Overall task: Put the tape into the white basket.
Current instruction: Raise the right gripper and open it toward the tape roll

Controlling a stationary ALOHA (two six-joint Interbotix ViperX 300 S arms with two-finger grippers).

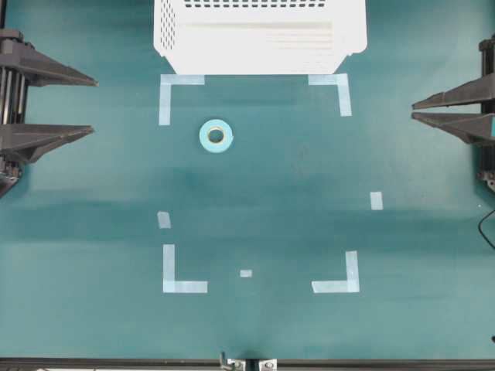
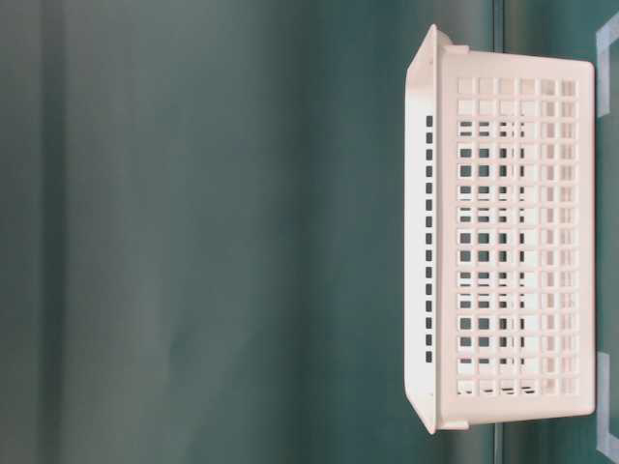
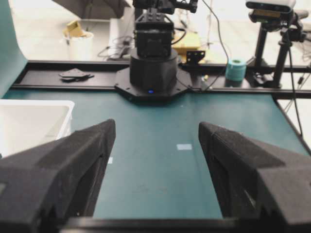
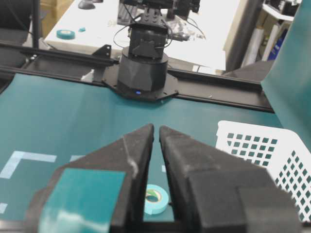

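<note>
1. I see the tape (image 1: 216,135) lying flat on the green table (image 1: 294,193), hole up, a little left of centre, just below the white basket (image 1: 259,35) and near the top-left corner mark (image 1: 172,93). Nothing touches it.
2. Basket sits at the far edge of the overhead view, open side up. It looks empty as far as I can see.
3. Step in hand, as I judge it: the reach. Both arms are parked at the table sides, so no pick has begun.
4. I'd use the left gripper (image 1: 91,104), since the roll is on its side. Come down from above, 1 finger in the centre hole and 1 outside the rim, or both across the ring's outside. Go vertical; a slanted approach may shove the roll along the mat.
5. After the squeeze, lift well clear of the basket rim before moving over it. That wall is tall, per the table-level view. Let go low inside, not from height.
6. Left gripper: fingers spread wide in the wrist view, w/ bare table between them; holding nothing.
7. Right gripper (image 4: 156,130): fingers nearly together, a thin gap only, nothing between them. The tape shows on the table beyond, not in contact.
</note>
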